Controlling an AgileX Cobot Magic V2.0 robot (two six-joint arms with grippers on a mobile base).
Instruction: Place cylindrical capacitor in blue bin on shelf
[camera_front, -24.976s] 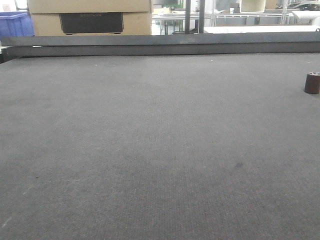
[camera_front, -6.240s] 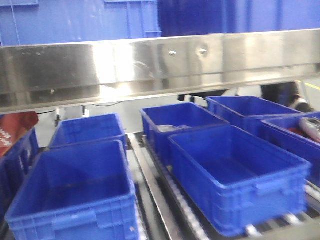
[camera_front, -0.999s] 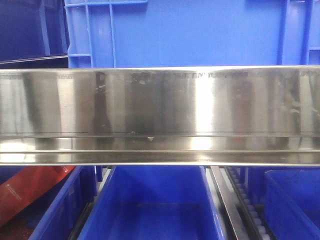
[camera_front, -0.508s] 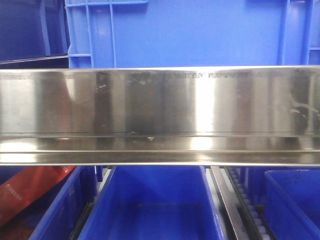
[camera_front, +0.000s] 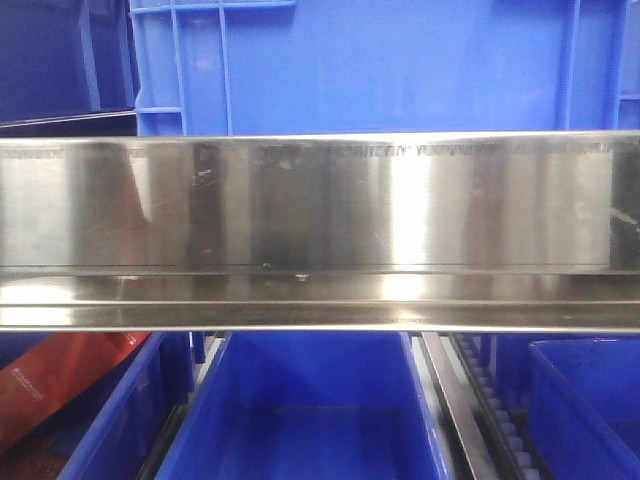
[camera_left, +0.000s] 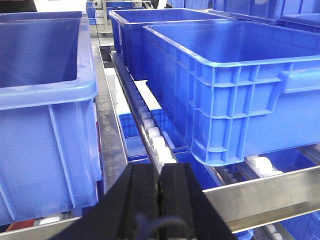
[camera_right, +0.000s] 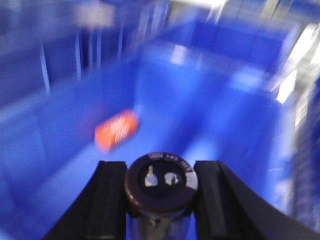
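Note:
My right gripper (camera_right: 160, 168) is shut on the cylindrical capacitor (camera_right: 161, 184), a dark brown cylinder whose flat end with two metal terminals faces the camera. It hangs over the inside of a blue bin (camera_right: 225, 100); the view is blurred. The shelf's shiny steel front rail (camera_front: 320, 230) fills the middle of the front view, with blue bins above (camera_front: 350, 60) and below (camera_front: 310, 400). My left gripper (camera_left: 160, 170) is shut and empty, above the shelf's front rail (camera_left: 265, 192). Neither gripper shows in the front view.
An orange item (camera_right: 116, 130) lies on the floor of the bin under the capacitor. In the left wrist view, a large blue bin (camera_left: 240, 80) stands right of a white roller track (camera_left: 150, 135) and another bin (camera_left: 45, 100) left. A red object (camera_front: 60, 375) lies lower left.
Over the last second the front view has held still; only reflections on the rail's right end have shifted. Long before, the capacitor stood on a grey mat and the shelf was farther off.

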